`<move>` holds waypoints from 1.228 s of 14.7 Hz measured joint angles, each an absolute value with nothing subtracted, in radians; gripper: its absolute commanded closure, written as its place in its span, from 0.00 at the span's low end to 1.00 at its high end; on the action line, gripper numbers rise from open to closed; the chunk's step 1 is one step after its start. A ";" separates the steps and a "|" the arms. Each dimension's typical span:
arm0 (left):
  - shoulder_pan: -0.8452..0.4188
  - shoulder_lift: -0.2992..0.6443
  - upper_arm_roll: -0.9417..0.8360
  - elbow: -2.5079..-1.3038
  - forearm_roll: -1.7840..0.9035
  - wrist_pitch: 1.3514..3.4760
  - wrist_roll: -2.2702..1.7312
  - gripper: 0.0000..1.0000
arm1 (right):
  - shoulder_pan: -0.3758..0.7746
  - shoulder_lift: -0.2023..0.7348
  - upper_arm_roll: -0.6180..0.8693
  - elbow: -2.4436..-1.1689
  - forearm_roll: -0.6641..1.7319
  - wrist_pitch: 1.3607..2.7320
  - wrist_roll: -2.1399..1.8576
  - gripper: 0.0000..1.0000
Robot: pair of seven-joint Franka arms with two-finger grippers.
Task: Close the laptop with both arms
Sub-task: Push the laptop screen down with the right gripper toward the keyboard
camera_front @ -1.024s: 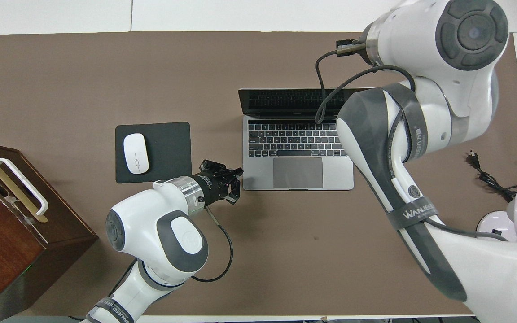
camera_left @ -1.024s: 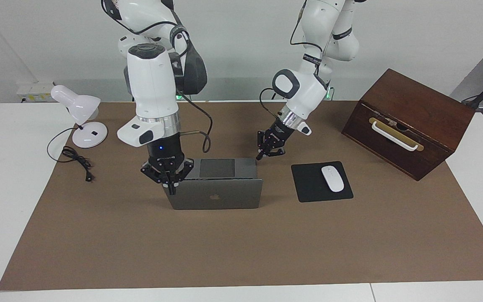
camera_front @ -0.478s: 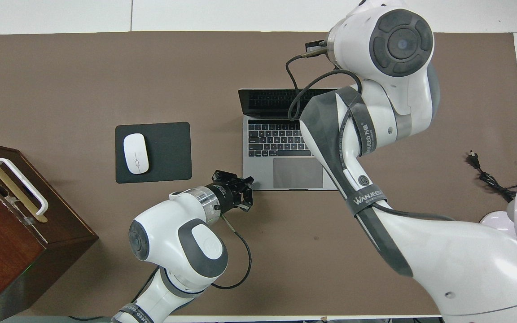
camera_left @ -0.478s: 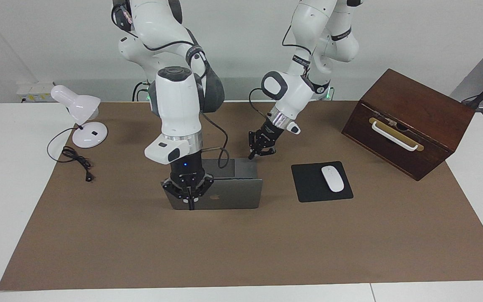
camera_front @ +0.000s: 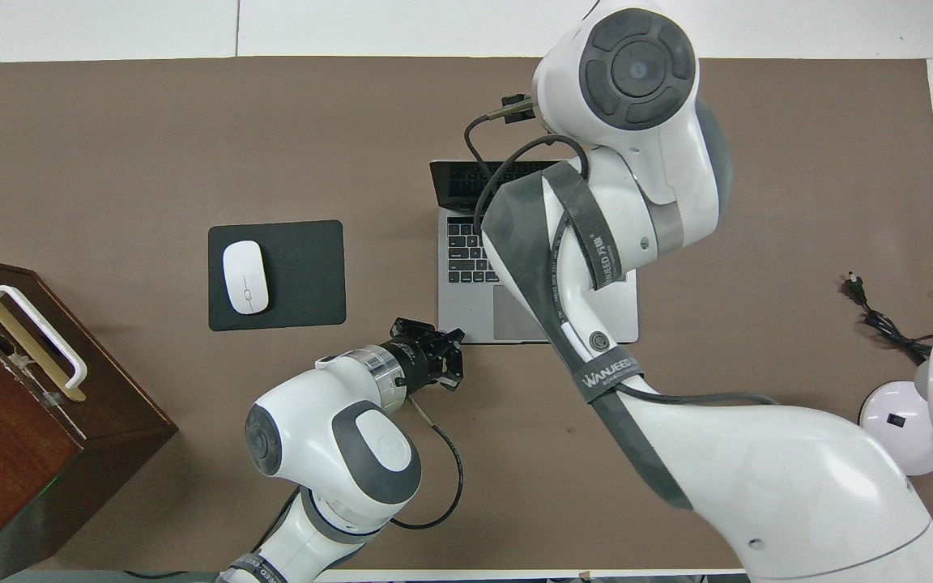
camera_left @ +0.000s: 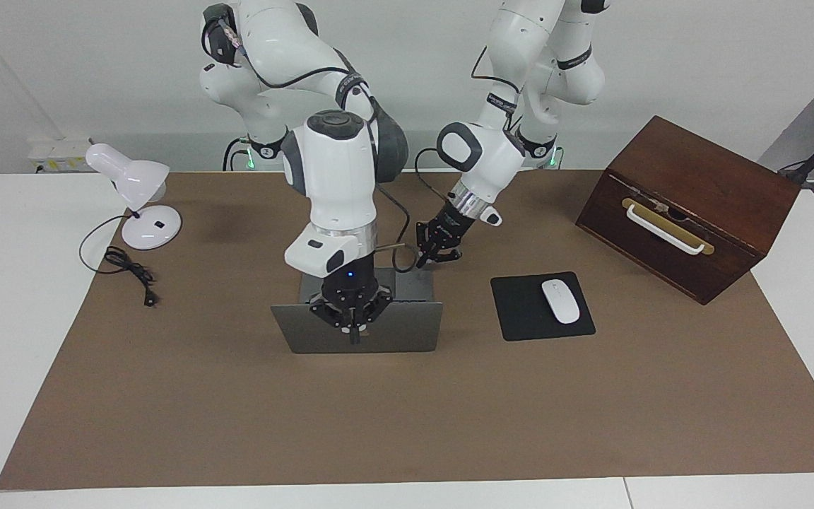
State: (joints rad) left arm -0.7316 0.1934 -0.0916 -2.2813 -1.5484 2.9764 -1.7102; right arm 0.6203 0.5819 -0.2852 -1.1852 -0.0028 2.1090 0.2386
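the laptop (camera_left: 407, 326) stands open mid-mat. right gripper (camera_left: 355, 332), fingertips together, holding nothing, sits over the lid's upper edge. left gripper (camera_left: 429, 259), fingertips together, empty, sits at the deck corner nearest the robots. the right arm's strap (camera_front: 612, 377) reads "wanjeed".

We are holding our right gripper (camera_left: 355, 338) pointing straight down, fingertips pinched together, our right arm (camera_front: 596, 243) reaching far forward. Our left gripper (camera_left: 424, 263) is angling downward, fingertips also meeting, wrist bent.
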 measured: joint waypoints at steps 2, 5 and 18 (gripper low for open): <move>-0.741 0.202 -0.092 -2.281 -1.548 2.983 -1.686 1.00 | 0.631 0.584 -0.285 -1.182 0.000 2.088 0.244 1.00; -0.742 0.213 -0.090 -2.276 -1.548 2.986 -1.663 1.00 | 0.629 0.585 -0.291 -1.181 0.077 2.055 0.244 1.00; -0.740 0.224 -0.078 -2.262 -1.549 2.989 -1.661 1.00 | 0.618 0.584 -0.324 -1.188 0.308 1.917 0.244 1.00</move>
